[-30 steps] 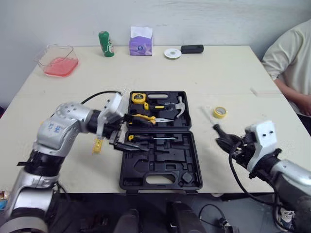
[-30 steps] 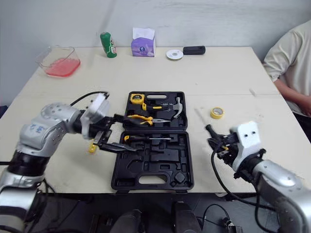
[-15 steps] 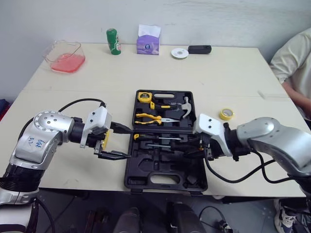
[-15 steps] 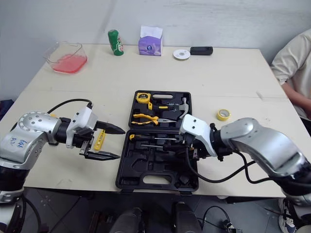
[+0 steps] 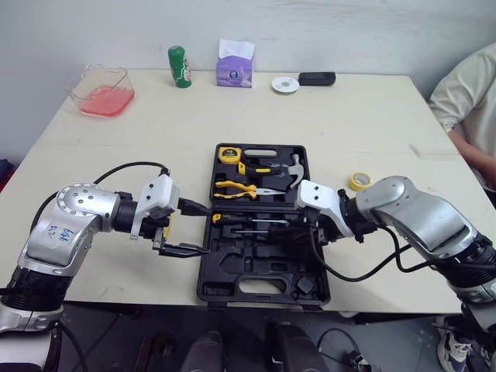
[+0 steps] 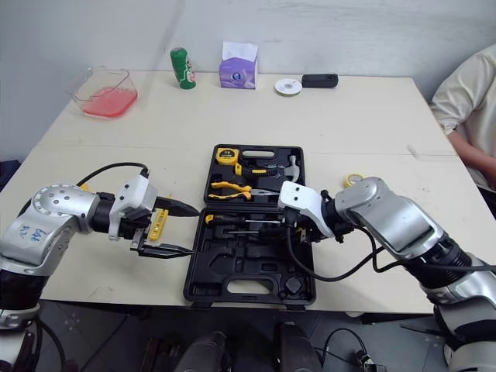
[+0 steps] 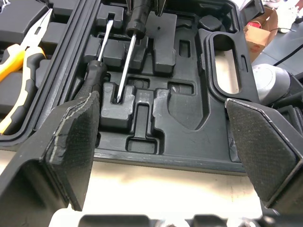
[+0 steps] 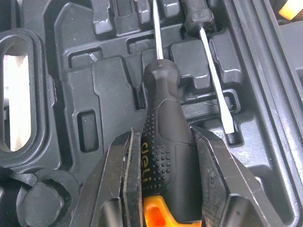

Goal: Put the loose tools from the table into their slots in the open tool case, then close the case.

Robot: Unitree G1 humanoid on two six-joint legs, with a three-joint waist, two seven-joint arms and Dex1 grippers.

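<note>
The black tool case lies open at the table's middle. Its far half holds a tape measure, pliers and a hammer. My right gripper is over the near half, shut on a black-handled screwdriver whose shaft points into the moulded slots. A second screwdriver lies in a slot beside it. My left gripper hangs open at the case's left edge, with nothing between its fingers. A yellow tool lies on the table just behind it.
A yellow tape roll lies right of the case. Along the far edge stand a clear tub with pink contents, a green can, a purple tissue box, a white disc and a black object. A person sits at right.
The camera has shifted. My right gripper has come in from the table's right side to over the case's near half. My left gripper has drawn back leftward off the case, still open.
</note>
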